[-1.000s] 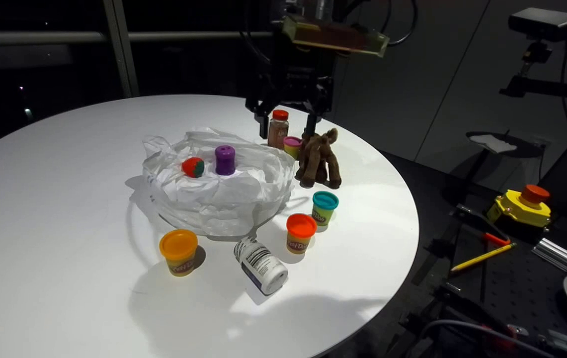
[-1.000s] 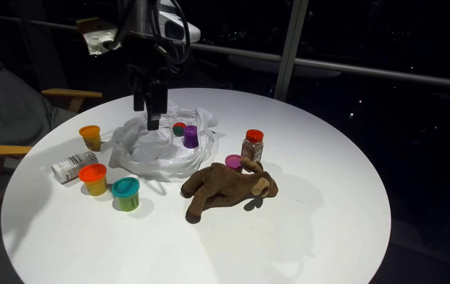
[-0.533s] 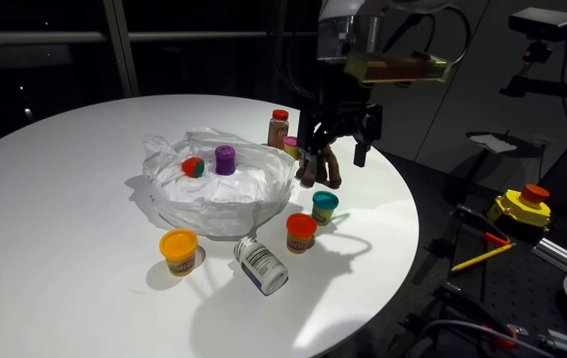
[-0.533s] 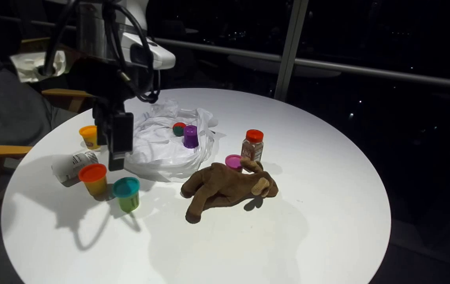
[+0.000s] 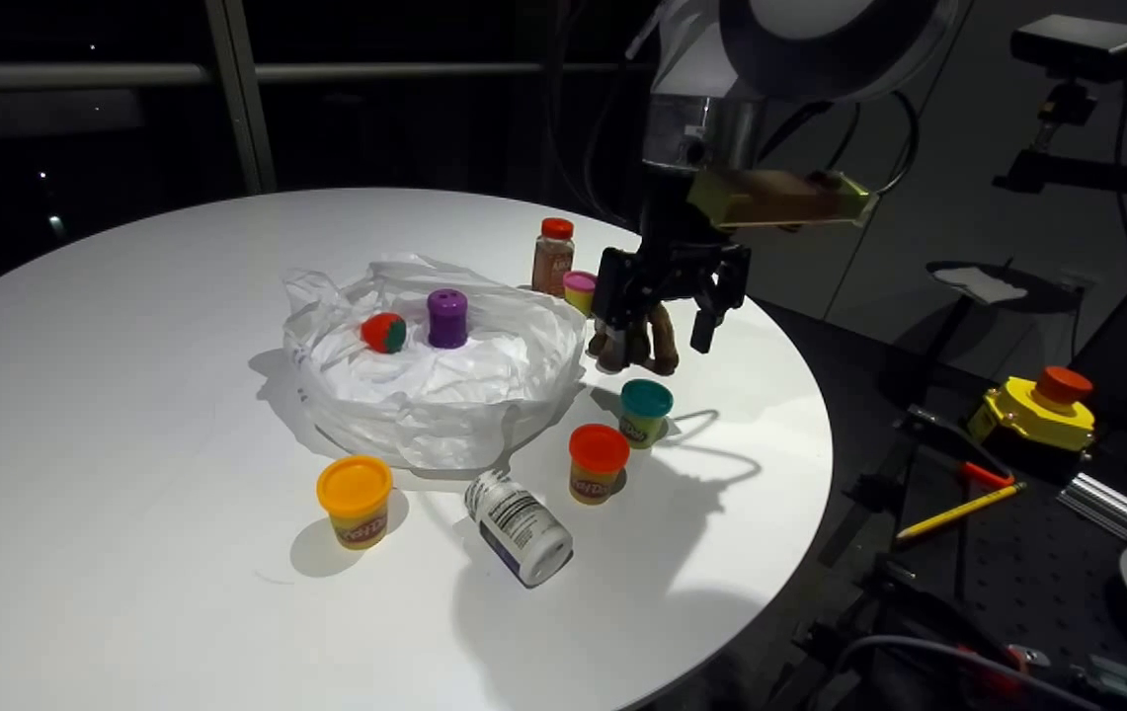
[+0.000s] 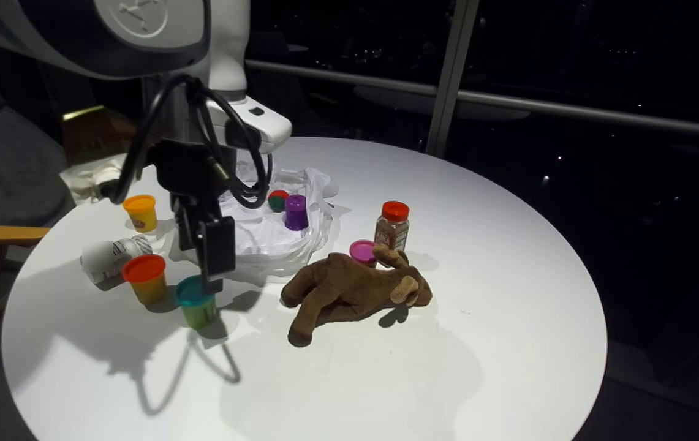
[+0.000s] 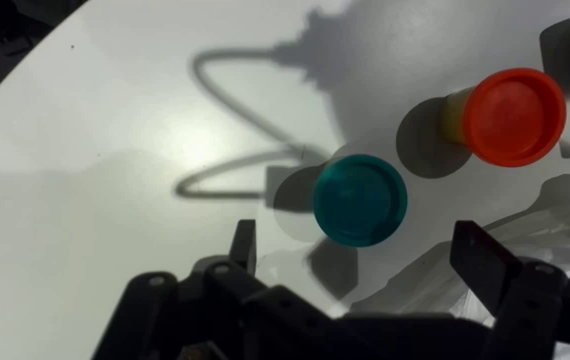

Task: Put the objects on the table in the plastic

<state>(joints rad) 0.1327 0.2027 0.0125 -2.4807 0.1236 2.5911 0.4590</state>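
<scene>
The translucent plastic [image 5: 444,430] lies crumpled on the white table [image 5: 128,464], holding a purple shaker [image 5: 447,321] and a red strawberry [image 5: 382,333]. Open and holding nothing, my gripper [image 7: 354,232] hovers above the teal-lidded cup [image 7: 359,200], which shows between and just ahead of its fingertips in the wrist view. Beside that cup is a red-lidded cup [image 7: 514,117]. An orange-lidded cup [image 5: 356,494] and a tipped white bottle [image 5: 521,531] are near the plastic. Farther off stand a red-capped jar [image 6: 392,226], a pink-lidded cup [image 6: 362,250] and a brown plush animal [image 6: 349,285], partly behind my gripper in an exterior view.
A chair with a wooden armrest [image 6: 3,233] stands close to the table's edge. Off the table are a yellow box with a red button [image 5: 1032,413], a pencil [image 5: 960,511] and a mounted camera [image 5: 1086,47]. A metal rail [image 6: 600,119] runs along the dark window.
My gripper has moved away from above the plastic and come down over the teal-lidded cup, staying open throughout. The things on the table have not moved.
</scene>
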